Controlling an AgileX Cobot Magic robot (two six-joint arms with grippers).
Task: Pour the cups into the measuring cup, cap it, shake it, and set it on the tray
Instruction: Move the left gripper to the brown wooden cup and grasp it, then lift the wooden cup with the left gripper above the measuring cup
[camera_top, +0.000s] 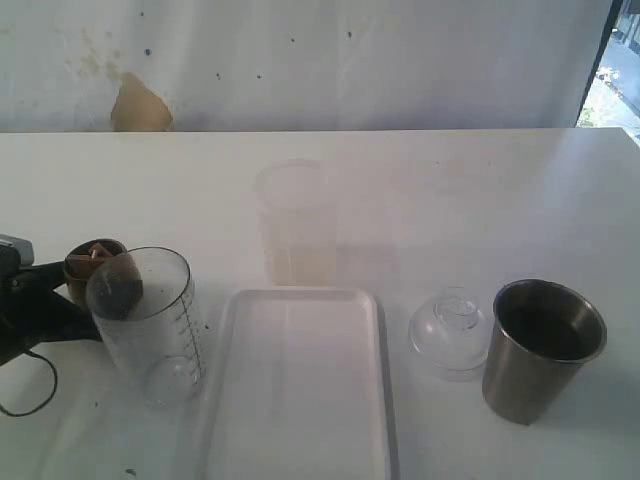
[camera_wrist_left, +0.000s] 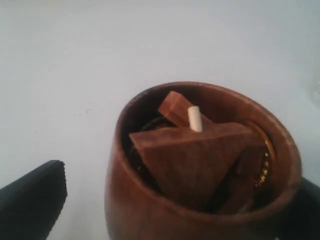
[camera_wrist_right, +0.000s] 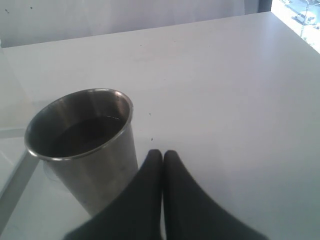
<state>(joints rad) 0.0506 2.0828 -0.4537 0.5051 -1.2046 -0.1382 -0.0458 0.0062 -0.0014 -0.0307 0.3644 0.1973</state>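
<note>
Measuring cup (camera_top: 150, 312) stands on the tabletop (camera_top: 450, 180), just left of the tray (camera_top: 300, 420) & right by the brown wooden cup (camera_top: 92, 260). Our left claw (camera_wrist_left: 180, 185) is spread wide around the wooden cup, w/ one finger (camera_wrist_left: 30, 200) clear of it. Our right claw (camera_wrist_right: 162, 162) is pressed together w/ nothing in it, just beside the steel tumbler (camera_wrist_right: 85, 145), which stands right of the tray near a clear dome lid (camera_top: 450, 332).

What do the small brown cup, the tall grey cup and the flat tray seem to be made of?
Brown cup: wood, by its warm grain, matte. Grey cup: probably brushed steel, dull metallic sheen. Tray: likely white plastic, smooth and faintly glossy.
</note>
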